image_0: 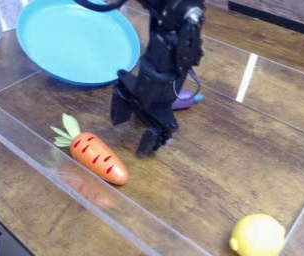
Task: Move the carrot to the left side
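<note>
Pincer: gripper (pixel 147 128) is hanging w/ jaws apart, nothing btwn them, pointing steeply down at the table (pixel 235 190).
Pincer position: tips are hovering just right of and a bit above the carrot, near it but not touching as far as I can tell.
Carrot: carrot (pixel 96 158) is lying flat on the wood, green top pointing up-left, tip pointing down-right, near the front-left clear wall (pixel 35 150) of the bin.
Arm: black arm is coming down from the top centre, covering most of the eggplant (pixel 184 99); only a sliver of purple is showing behind it.
Other stuff: blue plate (pixel 75 40) is sitting at back left, well apart from the carrot; lemon (pixel 258 236) is sitting at front right corner, far from everything.
Progress: carrot is already sitting in the left part of the bin, so my read is the move itself is mostly or fully done.
Left to do: prob only clearing the arm away; whether the carrot is needing a further nudge leftward, can't say from this view.
Risk: open fingers are hanging close enough that a careless swing could be bumping the carrot.
</note>
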You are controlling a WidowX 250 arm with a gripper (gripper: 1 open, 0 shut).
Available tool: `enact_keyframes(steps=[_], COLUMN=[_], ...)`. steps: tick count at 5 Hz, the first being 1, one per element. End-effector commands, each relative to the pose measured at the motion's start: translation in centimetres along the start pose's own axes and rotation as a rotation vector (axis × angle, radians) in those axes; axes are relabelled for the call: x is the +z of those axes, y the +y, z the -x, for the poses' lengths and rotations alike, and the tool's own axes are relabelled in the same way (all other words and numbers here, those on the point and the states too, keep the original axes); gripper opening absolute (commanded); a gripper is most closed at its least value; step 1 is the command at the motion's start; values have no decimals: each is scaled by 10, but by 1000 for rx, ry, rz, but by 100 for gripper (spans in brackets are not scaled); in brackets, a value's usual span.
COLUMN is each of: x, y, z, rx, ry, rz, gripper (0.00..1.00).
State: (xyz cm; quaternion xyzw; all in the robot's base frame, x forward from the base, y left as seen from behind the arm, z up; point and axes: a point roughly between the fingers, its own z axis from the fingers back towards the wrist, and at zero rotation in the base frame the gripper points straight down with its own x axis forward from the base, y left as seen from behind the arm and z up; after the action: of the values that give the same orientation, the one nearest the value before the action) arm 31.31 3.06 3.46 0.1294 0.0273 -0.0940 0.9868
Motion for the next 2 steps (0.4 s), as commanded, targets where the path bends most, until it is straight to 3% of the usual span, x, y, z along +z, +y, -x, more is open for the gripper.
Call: enact_keyframes(steps=[1, 2], x=[23, 29], y=[15, 15], z=[1, 2], rx=[34, 37], ry=[-46, -35], rz=[-24, -28], gripper=[100, 100])
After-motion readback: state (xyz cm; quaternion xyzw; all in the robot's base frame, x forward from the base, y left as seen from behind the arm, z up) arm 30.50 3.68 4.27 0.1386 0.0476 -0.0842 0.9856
